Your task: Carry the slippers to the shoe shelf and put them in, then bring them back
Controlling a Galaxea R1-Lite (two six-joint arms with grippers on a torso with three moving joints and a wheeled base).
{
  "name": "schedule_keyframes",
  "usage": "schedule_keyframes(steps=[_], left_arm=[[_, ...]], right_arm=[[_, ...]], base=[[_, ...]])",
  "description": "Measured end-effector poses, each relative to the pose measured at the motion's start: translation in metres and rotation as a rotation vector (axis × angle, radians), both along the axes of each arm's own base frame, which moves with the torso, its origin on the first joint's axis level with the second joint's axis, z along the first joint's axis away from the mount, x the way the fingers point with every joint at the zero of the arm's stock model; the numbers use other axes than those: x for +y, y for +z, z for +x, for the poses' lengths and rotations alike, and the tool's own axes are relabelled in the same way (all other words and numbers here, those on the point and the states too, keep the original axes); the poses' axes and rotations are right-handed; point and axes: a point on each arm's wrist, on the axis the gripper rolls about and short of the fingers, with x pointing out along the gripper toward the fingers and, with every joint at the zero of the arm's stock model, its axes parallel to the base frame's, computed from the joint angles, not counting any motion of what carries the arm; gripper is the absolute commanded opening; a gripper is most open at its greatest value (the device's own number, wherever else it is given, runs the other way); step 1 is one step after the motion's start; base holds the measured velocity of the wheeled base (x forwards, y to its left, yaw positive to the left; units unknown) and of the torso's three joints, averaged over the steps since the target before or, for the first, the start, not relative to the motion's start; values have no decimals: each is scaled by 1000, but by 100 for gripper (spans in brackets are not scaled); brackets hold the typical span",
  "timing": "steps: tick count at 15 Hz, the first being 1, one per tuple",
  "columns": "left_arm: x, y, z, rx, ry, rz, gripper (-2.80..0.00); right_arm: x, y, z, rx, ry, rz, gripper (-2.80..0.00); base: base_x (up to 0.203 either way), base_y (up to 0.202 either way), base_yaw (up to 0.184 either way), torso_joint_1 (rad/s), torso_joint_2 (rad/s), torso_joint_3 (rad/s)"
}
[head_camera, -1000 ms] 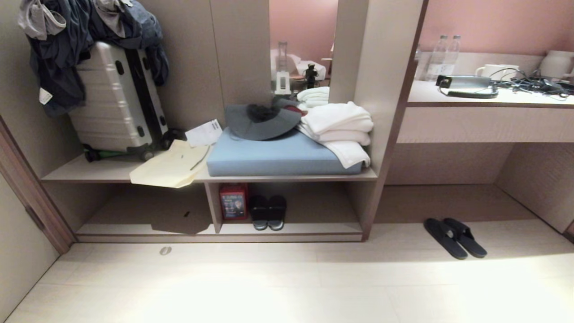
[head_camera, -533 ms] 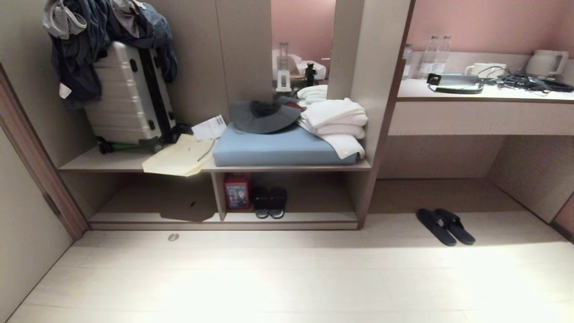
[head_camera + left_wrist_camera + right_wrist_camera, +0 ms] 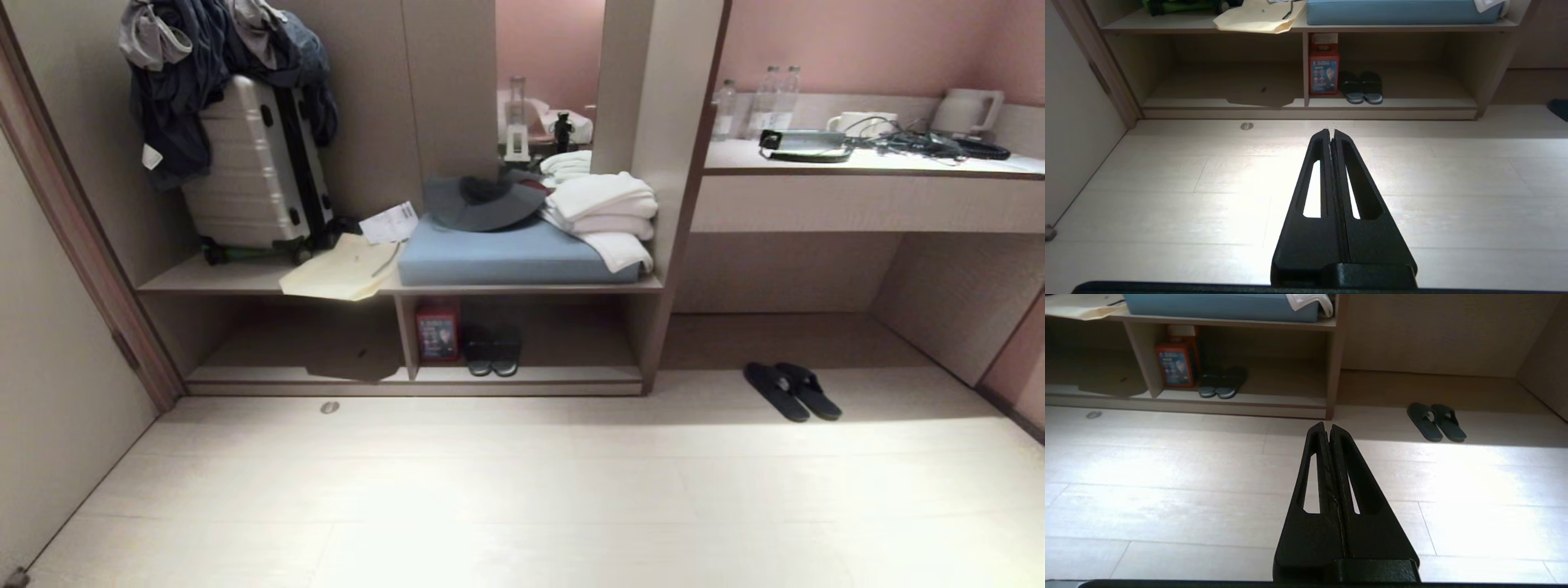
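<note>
The slippers (image 3: pixel 792 390), a flat black open pair, lie side by side on the pale floor in front of the desk's open recess, right of the shoe shelf (image 3: pixel 571 373). They also show in the right wrist view, slippers (image 3: pixel 1436 421), well ahead of my right gripper (image 3: pixel 1327 425), which is shut and empty above the floor. My left gripper (image 3: pixel 1330 130) is shut too, holds nothing and faces the shoe shelf (image 3: pixel 1412 102) from a distance. Neither arm appears in the head view.
A dark pair of slide sandals and a red box (image 3: pixel 437 331) stand in the shelf beside the divider. Above lie a blue cushion (image 3: pixel 506 253), towels (image 3: pixel 604 216) and a suitcase (image 3: pixel 253 175). A door frame (image 3: pixel 82 245) stands at left. A small metal stop (image 3: pixel 330 407) sits on the floor.
The whole head view has shifted: the furniture and slippers now look smaller and farther off, so the camera has moved back. The things themselves have stayed where they were.
</note>
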Motion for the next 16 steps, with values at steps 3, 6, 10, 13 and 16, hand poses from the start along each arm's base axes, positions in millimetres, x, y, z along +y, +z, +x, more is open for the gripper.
schedule_keyframes(steps=[3, 6, 10, 13, 16], left_arm=[[0, 0, 0, 0, 0, 0, -280], [0, 0, 0, 0, 0, 0, -280], [0, 0, 0, 0, 0, 1, -280], [0, 0, 0, 0, 0, 1, -280], [0, 0, 0, 0, 0, 1, -280]], right_arm=[[0, 0, 0, -1, -1, 0, -280], [0, 0, 0, 0, 0, 0, -280], [0, 0, 0, 0, -1, 0, -280], [0, 0, 0, 0, 0, 0, -280], [0, 0, 0, 0, -1, 0, -280]], base=[[-195, 0, 1, 2, 4, 4], [-193, 0, 2, 1, 3, 1], [-195, 0, 1, 2, 2, 1], [-197, 0, 0, 1, 4, 1], [-195, 0, 0, 2, 2, 2]])
